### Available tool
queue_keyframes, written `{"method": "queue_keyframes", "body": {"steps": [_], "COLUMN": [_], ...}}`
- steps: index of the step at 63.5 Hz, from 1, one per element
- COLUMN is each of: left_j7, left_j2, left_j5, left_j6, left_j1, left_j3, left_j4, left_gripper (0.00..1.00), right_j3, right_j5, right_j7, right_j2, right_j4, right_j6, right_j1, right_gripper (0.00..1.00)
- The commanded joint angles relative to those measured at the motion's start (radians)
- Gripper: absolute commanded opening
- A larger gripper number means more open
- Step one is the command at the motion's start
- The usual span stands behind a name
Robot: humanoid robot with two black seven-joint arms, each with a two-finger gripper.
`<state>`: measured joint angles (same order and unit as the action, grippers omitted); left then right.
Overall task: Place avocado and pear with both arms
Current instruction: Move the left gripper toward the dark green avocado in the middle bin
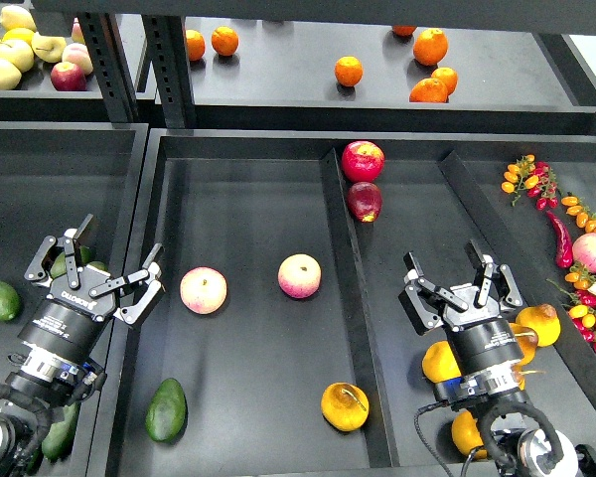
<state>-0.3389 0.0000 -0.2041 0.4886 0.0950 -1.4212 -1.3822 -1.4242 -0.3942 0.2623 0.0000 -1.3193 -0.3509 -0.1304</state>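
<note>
Dark green avocado (166, 410) lies at seven o'clock; yellow-orange pear (345, 406), brown-stemmed, at six. My left jaws (112, 265) and right jaws (457, 274) both spread apart, empty

Dark compartmented shelf tray (248, 149), middle bin holding dark green egg-shaped avocado (166, 409), yellow-orange stemmed pear (345, 405), two round pink-yellow peaches (203, 290), (299, 275), upper shelf (278, 84) scattered with small bright oranges (349, 71)

The dark green avocado (166, 409) lies tilted near the middle tray's front left corner; the yellow-orange pear (345, 405), stem showing, rests near its front right edge.
</note>
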Motion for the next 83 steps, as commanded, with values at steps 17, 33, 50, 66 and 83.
{"method": "queue_keyframes", "body": {"steps": [17, 33, 50, 66, 83], "left_j7": [0.000, -0.011, -0.011, -0.011, -0.018], "left_j2": [0.000, 0.000, 0.000, 0.000, 0.000], "left_j5": [0.000, -0.001, -0.001, -0.001, -0.001], "left_j6": [0.000, 0.000, 0.000, 0.000, 0.000], "left_j1": [0.002, 0.002, 0.005, 0.005, -0.001], "left_j3": [0.005, 0.024, 0.028, 0.028, 0.031], "left_j4": [0.000, 0.000, 0.000, 0.002, 0.015], "left_gripper": [1.00, 1.00, 1.00, 1.00, 1.00], "right_j3": [-0.001, -0.002, -0.004, -0.004, -0.004], "right_j5": [0.000, 0.001, 0.001, 0.001, 0.001], "right_j7": [0.000, 0.000, 0.000, 0.000, 0.000], "right_j2": [0.000, 0.000, 0.000, 0.000, 0.000], "right_j4": [0.000, 0.000, 0.000, 0.000, 0.000], "right_j6": [-0.003, -0.003, -0.007, -0.007, -0.007], "right_j1": [0.000, -0.002, -0.006, -0.006, -0.008], "right_gripper": [1.00, 1.00, 1.00, 1.00, 1.00]}}
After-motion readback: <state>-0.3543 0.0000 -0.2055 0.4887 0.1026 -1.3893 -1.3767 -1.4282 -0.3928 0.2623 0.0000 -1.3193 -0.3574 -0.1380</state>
